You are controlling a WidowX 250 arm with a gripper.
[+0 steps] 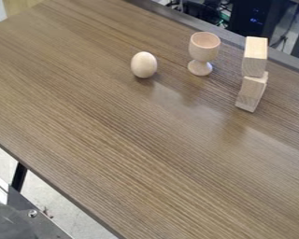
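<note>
1. A pale wooden egg (144, 65) lies on the brown wood-grain tabletop (114, 135), in the upper middle of the view; just right of it, apart, stands a wooden egg cup (203, 46), its bowl upward.
2. Right of the cup, an upper wooden block (255, 57) rests on a lower wooden block (251, 92); the two touch.
3. Whether the pincer is open or closed, I cannot tell.
</note>
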